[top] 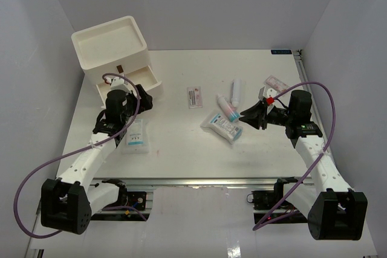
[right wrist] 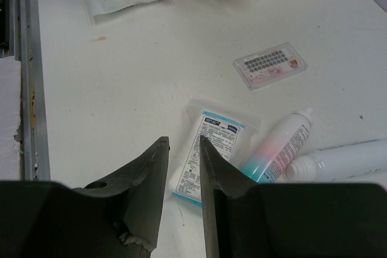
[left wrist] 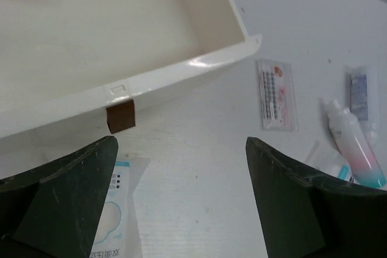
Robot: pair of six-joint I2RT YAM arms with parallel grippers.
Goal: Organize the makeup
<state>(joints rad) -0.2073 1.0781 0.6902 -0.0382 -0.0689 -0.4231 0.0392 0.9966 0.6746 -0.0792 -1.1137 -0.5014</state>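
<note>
Left hand (left wrist: 181, 143) spread wide, empty, before the open drawer (left wrist: 181, 74) — right hand (right wrist: 183, 142) narrowly parted, gripping nothing, near a sachet pack (right wrist: 211, 149) on the table (right wrist: 121, 89).

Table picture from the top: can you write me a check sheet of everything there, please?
Surface: white table; white drawer box far left, drawer open.
Job's things: left sachet pack, middle sachet pack, pink-blue tube, white tube, middle flat packet, right flat packet, all on the table.
Clutter: nothing seen.
End effectors: left end effector wide open, empty; right end effector narrowly parted, empty.
Cables: purple cables loop off both arms.
Surroundings: plain pale walls.
</note>
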